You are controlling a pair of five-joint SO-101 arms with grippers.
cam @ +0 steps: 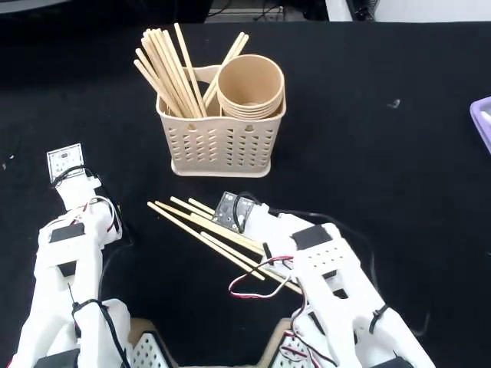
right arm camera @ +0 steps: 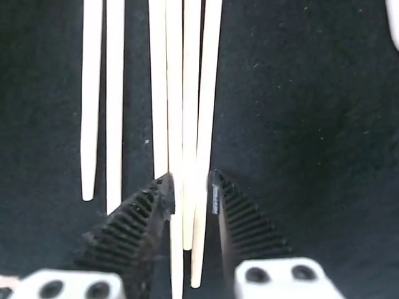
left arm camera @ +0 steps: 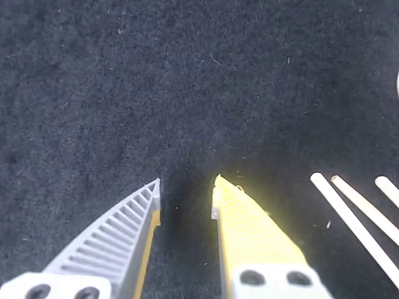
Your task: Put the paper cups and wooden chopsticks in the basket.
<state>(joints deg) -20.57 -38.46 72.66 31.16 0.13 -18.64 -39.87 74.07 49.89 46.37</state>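
Your right hand sits over the loose chopsticks, its fingers closed in on about three of them, with two more just outside one finger. The sticks run straight out ahead of that hand, in line with its reach, so its fingers close across them. They lie flat on the surface. The basket stands farther ahead, past their far tips, and already holds the paper cups and a sheaf of sticks. I judge the right arm far better placed for the lift. Your left hand is open over bare cloth, with stick tips off to its side. I can read no writing on the basket or cups.
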